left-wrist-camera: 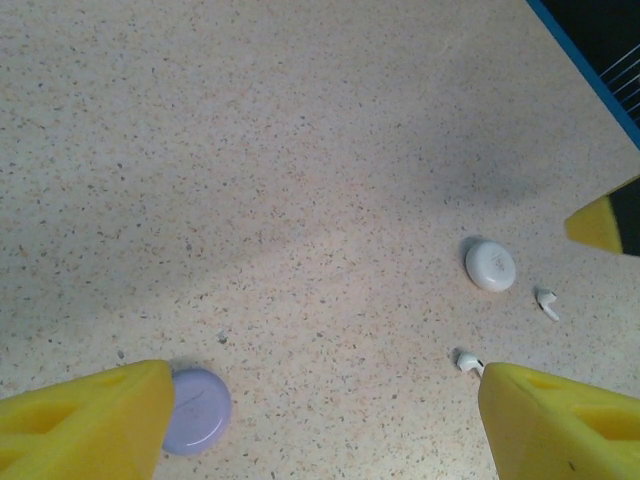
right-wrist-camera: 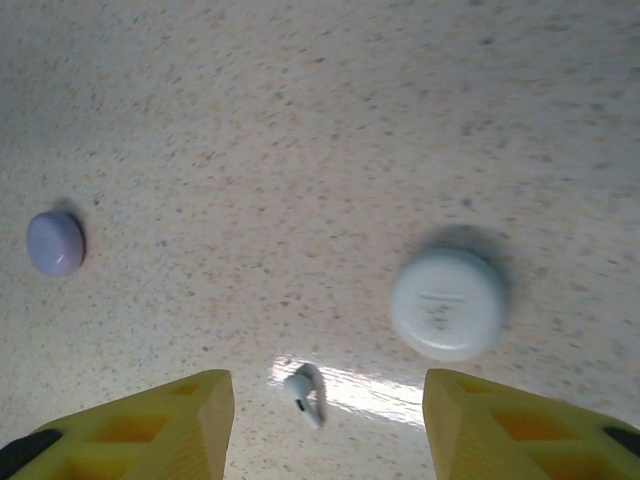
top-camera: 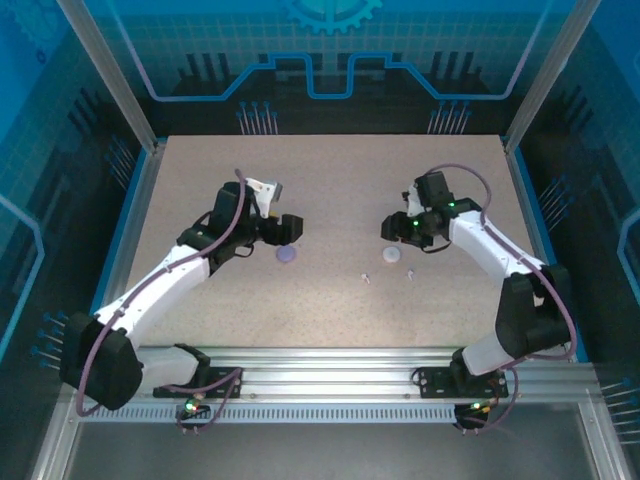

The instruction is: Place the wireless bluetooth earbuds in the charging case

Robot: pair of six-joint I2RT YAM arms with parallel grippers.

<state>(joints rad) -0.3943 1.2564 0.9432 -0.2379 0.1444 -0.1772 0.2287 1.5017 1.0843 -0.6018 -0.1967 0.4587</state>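
White case [top-camera: 391, 257] on the table [top-camera: 330, 180] — taken as reference. Two white earbuds lie loose on its arm-base side, not touching it: one earbud [top-camera: 366, 277] toward the purple case [top-camera: 287, 255], second earbud [top-camera: 411, 272] on the opposite side. Left hand [top-camera: 288, 228] by the purple case, fingers spread wide, empty. Right hand [top-camera: 398, 228] just beyond the white case — fingers parted, gripping nothing.

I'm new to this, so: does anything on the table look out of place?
Two white buds lie loose on the table near the closed white case, not inside it. Nothing looks broken.
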